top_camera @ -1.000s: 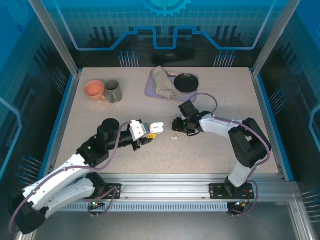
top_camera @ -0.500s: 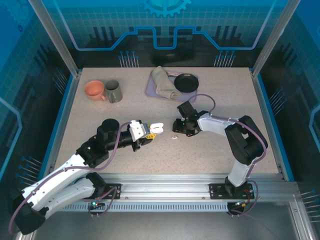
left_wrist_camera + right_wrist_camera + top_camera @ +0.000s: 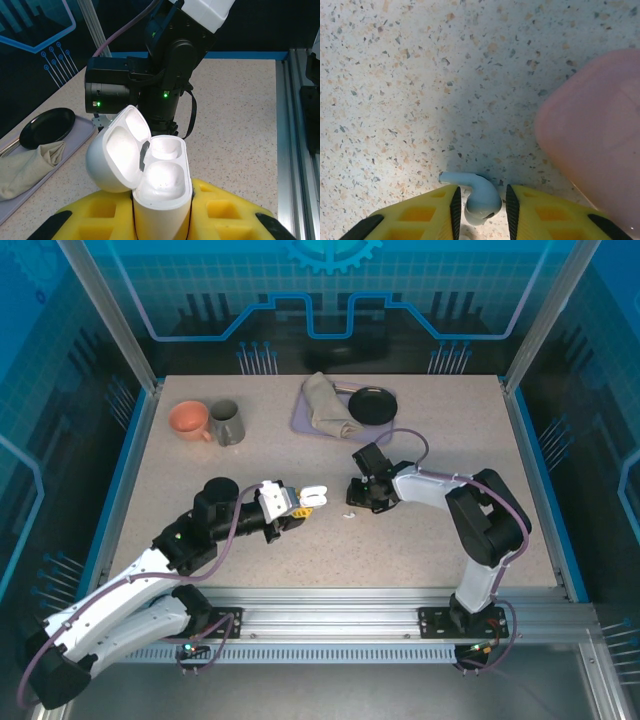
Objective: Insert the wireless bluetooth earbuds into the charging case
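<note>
One tray point(image 3: 300, 423) holds one cloth point(image 3: 325, 405) and one black dish point(image 3: 372, 405), with two mugs to its left, an orange mug point(image 3: 188, 420) and a grey mug point(image 3: 227, 423). In front of the tray I count one open white case point(image 3: 312, 496) and one white earbud point(image 3: 349, 513).

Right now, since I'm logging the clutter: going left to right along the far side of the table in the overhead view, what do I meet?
Orange cup → grey mug → folded cloth → black plate.
</note>
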Robot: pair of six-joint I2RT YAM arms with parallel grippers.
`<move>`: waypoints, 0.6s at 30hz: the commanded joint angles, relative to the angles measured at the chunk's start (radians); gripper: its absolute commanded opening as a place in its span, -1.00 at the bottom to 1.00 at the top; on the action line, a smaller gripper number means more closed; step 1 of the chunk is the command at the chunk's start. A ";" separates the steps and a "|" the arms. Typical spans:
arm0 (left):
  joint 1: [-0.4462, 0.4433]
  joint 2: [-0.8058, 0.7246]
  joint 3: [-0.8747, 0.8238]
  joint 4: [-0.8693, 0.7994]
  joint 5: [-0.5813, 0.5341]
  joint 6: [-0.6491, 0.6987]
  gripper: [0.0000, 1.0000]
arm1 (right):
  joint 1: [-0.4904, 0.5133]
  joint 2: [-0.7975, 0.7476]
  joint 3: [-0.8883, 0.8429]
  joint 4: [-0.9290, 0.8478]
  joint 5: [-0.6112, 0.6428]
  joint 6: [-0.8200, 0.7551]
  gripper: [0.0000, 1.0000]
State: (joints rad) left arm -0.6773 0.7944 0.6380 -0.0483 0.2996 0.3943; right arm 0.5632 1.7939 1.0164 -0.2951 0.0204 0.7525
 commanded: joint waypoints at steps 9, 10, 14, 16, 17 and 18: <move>-0.007 -0.007 0.000 -0.013 -0.006 0.012 -1.00 | 0.012 0.039 0.028 -0.020 0.020 0.009 -0.42; -0.007 -0.007 0.000 -0.013 -0.006 0.013 -1.00 | 0.012 0.042 0.030 -0.019 0.020 0.008 -0.43; -0.006 -0.007 0.000 -0.015 -0.005 0.013 -1.00 | 0.012 0.048 0.033 -0.021 0.016 0.007 -0.46; -0.007 -0.007 0.000 -0.015 -0.005 0.012 -1.00 | 0.012 0.045 0.032 -0.022 0.020 0.003 -0.49; -0.006 -0.007 0.000 -0.015 -0.006 0.013 -1.00 | 0.012 0.042 0.031 -0.022 0.022 -0.001 -0.50; -0.007 -0.008 0.001 -0.015 -0.006 0.014 -1.00 | 0.012 0.038 0.029 -0.022 0.025 -0.007 -0.51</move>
State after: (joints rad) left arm -0.6773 0.7944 0.6380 -0.0486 0.2996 0.3943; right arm 0.5632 1.8069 1.0344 -0.3149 0.0307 0.7521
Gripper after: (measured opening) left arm 0.240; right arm 0.248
